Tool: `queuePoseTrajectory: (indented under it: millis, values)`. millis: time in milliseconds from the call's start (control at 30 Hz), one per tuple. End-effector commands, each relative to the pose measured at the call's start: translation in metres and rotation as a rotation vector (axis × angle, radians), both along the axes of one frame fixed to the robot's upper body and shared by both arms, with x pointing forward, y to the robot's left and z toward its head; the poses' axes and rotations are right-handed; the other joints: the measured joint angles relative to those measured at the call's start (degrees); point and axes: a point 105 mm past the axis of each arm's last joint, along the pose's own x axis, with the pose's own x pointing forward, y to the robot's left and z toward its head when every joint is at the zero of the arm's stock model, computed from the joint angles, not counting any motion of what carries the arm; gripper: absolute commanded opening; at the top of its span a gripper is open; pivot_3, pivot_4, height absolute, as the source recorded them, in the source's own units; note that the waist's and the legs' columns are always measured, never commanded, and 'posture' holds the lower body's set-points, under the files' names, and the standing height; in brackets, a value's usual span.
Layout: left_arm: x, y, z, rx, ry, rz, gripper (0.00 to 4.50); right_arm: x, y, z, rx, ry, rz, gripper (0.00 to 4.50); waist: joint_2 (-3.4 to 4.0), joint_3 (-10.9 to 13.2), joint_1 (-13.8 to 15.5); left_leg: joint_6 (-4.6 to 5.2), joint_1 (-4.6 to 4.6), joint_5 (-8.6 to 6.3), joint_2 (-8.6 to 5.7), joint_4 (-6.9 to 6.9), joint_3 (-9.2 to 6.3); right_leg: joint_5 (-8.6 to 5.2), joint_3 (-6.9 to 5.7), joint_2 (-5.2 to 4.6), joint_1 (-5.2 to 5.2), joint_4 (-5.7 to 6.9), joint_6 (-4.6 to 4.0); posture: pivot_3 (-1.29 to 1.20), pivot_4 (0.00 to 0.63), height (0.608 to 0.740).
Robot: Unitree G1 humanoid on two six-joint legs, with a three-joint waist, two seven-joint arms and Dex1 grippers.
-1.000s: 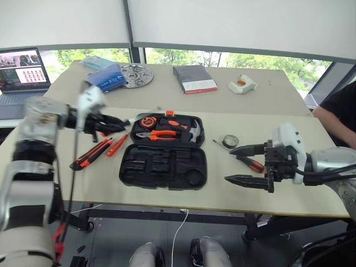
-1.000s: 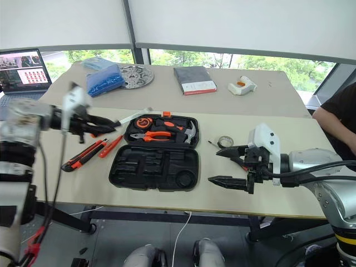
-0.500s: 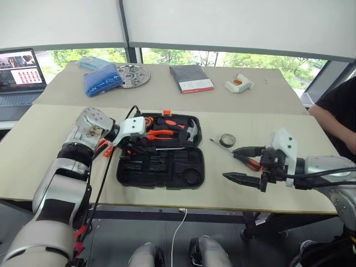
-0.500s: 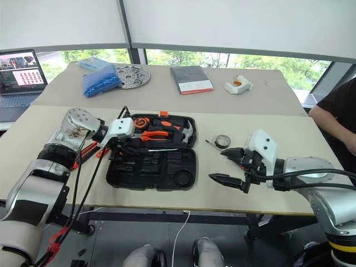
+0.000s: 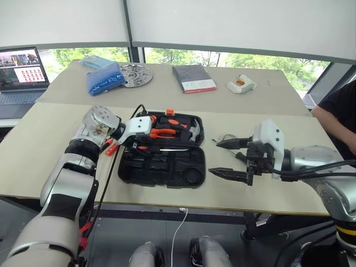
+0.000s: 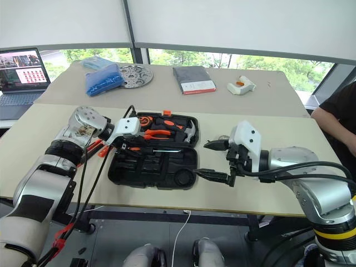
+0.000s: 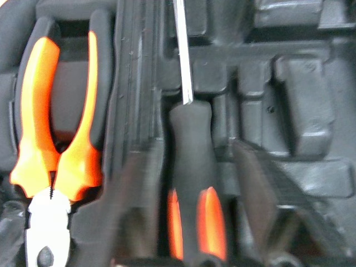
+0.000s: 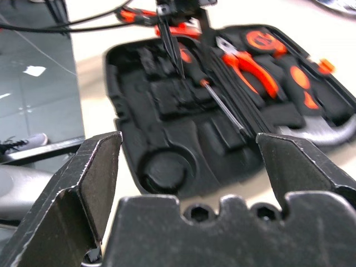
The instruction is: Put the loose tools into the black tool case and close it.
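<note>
Screwdriver (image 5: 161, 149) in open case (image 5: 162, 164), pliers (image 5: 161, 133) behind it.

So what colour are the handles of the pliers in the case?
Orange pliers handles, clearest in the left wrist view.

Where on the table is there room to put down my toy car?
Bare table left of the tool case, and more between the laptop and blue bag. It's crowded around the case, where both claws work.

Daylight came from the far windows (image 5: 222, 58), even and bright, with soft shadows under my arms. My left wrist view was motion-blurred around my fingers (image 7: 253, 189); my right fingers (image 8: 92, 178) loomed sharp, the case (image 8: 183, 139) beyond slightly soft.
</note>
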Motion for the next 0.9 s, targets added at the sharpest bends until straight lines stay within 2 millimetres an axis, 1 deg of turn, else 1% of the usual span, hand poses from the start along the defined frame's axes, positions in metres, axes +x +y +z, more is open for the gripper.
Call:
queuePoseTrajectory:
  millis: [33, 167, 267, 300, 400, 433, 467, 500, 667, 733, 767, 833, 900]
  values:
    - [0.004, -0.007, 0.032, -0.084, -0.054, -0.005, 3.22, 0.003, 0.005, 0.005, 0.004, -0.028, 0.011, 4.5, 0.0, 0.0, 0.0, 0.01, -0.01, 0.0, 0.0, 0.0, -0.01, 0.0, -0.03, -0.01, 0.0, -0.01, 0.0, 0.0, 0.15, 0.718]
    - [0.004, -0.009, 0.037, -0.117, -0.065, -0.002, 3.22, 0.006, 0.009, 0.004, 0.005, -0.03, 0.017, 4.5, 0.0, 0.0, -0.1, 0.01, -0.06, 0.01, -0.01, 0.02, -0.06, 0.0, -0.09, 0.0, 0.0, 0.0, 0.0, 0.0, 0.15, 0.718]
    - [0.004, -0.013, 0.038, -0.148, -0.053, 0.0, 2.41, 0.008, 0.012, 0.003, 0.009, -0.032, 0.024, 4.5, 0.0, 0.0, -0.1, 0.01, -0.05, 0.01, -0.01, 0.02, -0.06, 0.0, -0.12, 0.02, 0.0, 0.04, 0.0, 0.0, 0.15, 0.718]
    - [0.005, -0.013, 0.033, -0.138, -0.057, 0.009, 2.1, 0.009, 0.014, 0.003, 0.01, -0.033, 0.027, 4.5, 0.0, 0.0, -0.1, 0.01, -0.05, 0.01, -0.01, 0.02, -0.06, 0.0, -0.12, 0.04, 0.0, 0.04, 0.0, 0.0, 0.15, 0.718]
    - [0.006, -0.013, 0.021, -0.104, -0.064, 0.018, 0.97, 0.012, 0.017, 0.002, 0.013, -0.035, 0.029, 4.5, 0.0, 0.0, -0.2, 0.01, -0.04, 0.02, -0.01, 0.02, -0.07, 0.0, -0.13, 0.04, 0.0, 0.06, 0.0, 0.0, 0.15, 0.718]
    - [0.006, -0.013, 0.018, -0.098, -0.067, 0.019, 0.71, 0.013, 0.018, 0.002, 0.013, -0.036, 0.029, 4.5, 0.0, 0.0, -0.2, 0.01, -0.03, 0.02, -0.01, 0.02, -0.07, 0.0, -0.13, 0.04, 0.01, 0.06, 0.0, 0.0, 0.15, 0.718]
    - [0.007, -0.013, 0.014, -0.082, -0.073, 0.023, 0.3, 0.014, 0.019, 0.002, 0.015, -0.036, 0.028, 4.5, 0.0, 0.0, -0.2, 0.01, -0.04, 0.02, -0.01, 0.02, -0.07, 0.0, -0.13, 0.04, 0.0, 0.06, 0.0, 0.0, 0.15, 0.718]
    - [0.007, -0.014, 0.009, -0.066, -0.076, 0.024, 0.07, 0.015, 0.019, 0.002, 0.016, -0.037, 0.028, 4.5, 0.0, 0.0, -0.2, 0.01, -0.03, 0.02, -0.01, 0.02, -0.06, 0.0, -0.13, 0.05, 0.0, 0.07, 0.0, 0.0, 0.15, 0.718]
    - [0.0, -0.016, -0.021, 0.037, -0.051, -0.017, 0.07, 0.018, 0.021, 0.002, 0.028, -0.038, 0.024, 4.5, 0.01, 0.0, -0.2, 0.01, -0.01, 0.02, -0.01, 0.02, -0.06, 0.0, -0.14, 0.06, 0.02, 0.09, -0.01, 0.0, 0.15, 0.718]
    - [0.0, -0.015, -0.027, 0.063, -0.061, -0.025, 0.07, 0.018, 0.021, 0.003, 0.032, -0.039, 0.02, 4.5, 0.03, 0.0, -0.2, 0.01, 0.04, 0.02, -0.03, 0.02, -0.07, 0.0, -0.13, 0.03, 0.06, 0.12, -0.01, 0.0, 0.15, 0.718]
    - [0.0, -0.014, -0.028, 0.066, -0.063, -0.025, 0.07, 0.018, 0.021, 0.003, 0.033, -0.039, 0.018, 4.5, 0.03, 0.0, -0.2, 0.01, 0.05, 0.02, -0.03, 0.02, -0.07, 0.0, -0.12, 0.0, 0.07, 0.12, -0.01, 0.0, 0.15, 0.718]
    - [0.001, -0.015, -0.024, 0.044, -0.071, -0.014, 0.07, 0.02, 0.018, 0.003, 0.034, -0.043, 0.001, 4.5, 0.04, 0.0, -0.2, 0.01, 0.1, 0.02, -0.03, 0.03, -0.07, 0.0, -0.13, -0.02, 0.11, 0.15, -0.01, 0.0, 0.15, 0.718]
    - [0.004, -0.015, -0.011, -0.018, -0.064, 0.013, 0.07, 0.021, 0.013, 0.003, 0.032, -0.049, -0.027, 4.5, 0.04, 0.0, -0.2, 0.01, 0.11, 0.02, -0.03, 0.04, -0.08, 0.0, -0.12, -0.04, 0.11, 0.17, -0.01, 0.0, 0.15, 0.718]
